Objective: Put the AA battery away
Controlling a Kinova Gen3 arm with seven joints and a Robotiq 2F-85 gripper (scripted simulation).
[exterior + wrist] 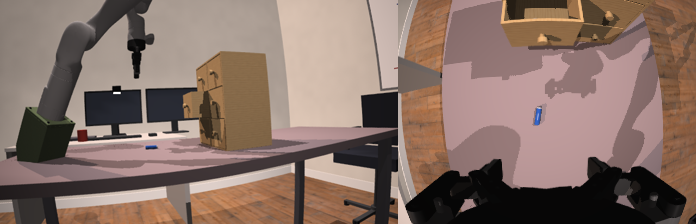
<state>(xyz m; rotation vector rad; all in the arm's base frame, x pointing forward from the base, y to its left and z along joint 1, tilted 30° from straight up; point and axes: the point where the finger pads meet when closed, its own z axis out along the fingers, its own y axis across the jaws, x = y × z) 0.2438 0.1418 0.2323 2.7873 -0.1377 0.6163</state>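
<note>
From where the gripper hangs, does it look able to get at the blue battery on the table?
Probably yes: the open gripper hangs above the AA battery, with nothing between them.

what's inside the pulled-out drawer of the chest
The wrist view looks down into the open drawer: only part of its bare wooden floor shows, and no battery there. The back part stays hidden under the chest, so what lies there cannot be seen.

Matt wooden chest (fine ribbed grain), smooth mauve table.
</note>
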